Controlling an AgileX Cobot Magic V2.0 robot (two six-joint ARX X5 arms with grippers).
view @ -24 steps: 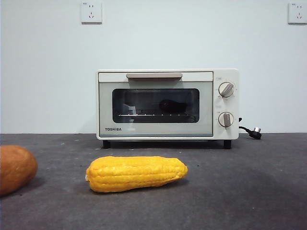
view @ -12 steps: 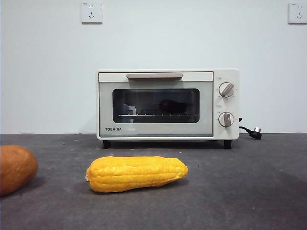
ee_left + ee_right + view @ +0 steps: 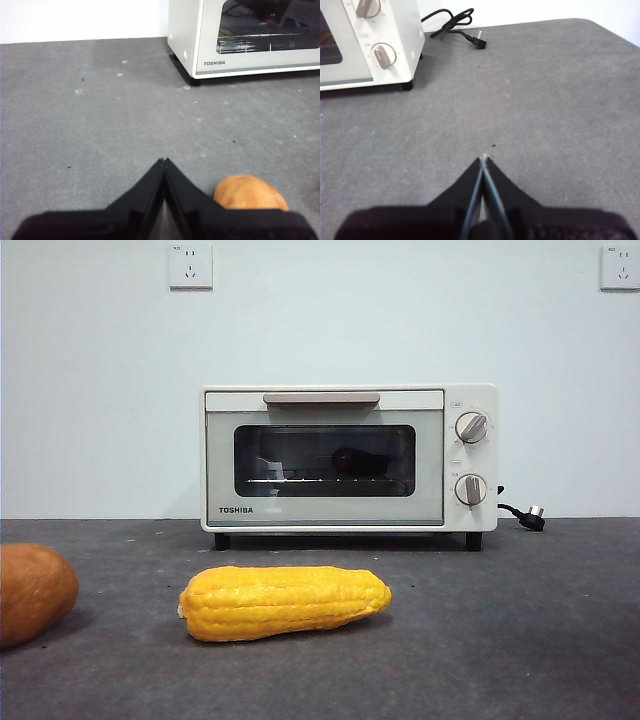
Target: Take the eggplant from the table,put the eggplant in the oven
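The cream-white oven (image 3: 348, 458) stands at the back of the grey table (image 3: 480, 640) with its door closed. Behind the glass window a dark rounded shape, the eggplant (image 3: 352, 460), lies on the wire rack. The oven's corner shows in the left wrist view (image 3: 250, 37) and its knob side in the right wrist view (image 3: 370, 42). My left gripper (image 3: 164, 161) is shut and empty, held over bare table in front of the oven's left side. My right gripper (image 3: 484, 158) is also shut and empty, over the table right of the oven. Neither arm shows in the front view.
A yellow corn cob (image 3: 285, 601) lies on the table in front of the oven. An orange-brown rounded vegetable (image 3: 32, 592) sits at the left edge, close beside my left gripper (image 3: 250, 192). The oven's black plug and cord (image 3: 457, 24) lie behind its right side.
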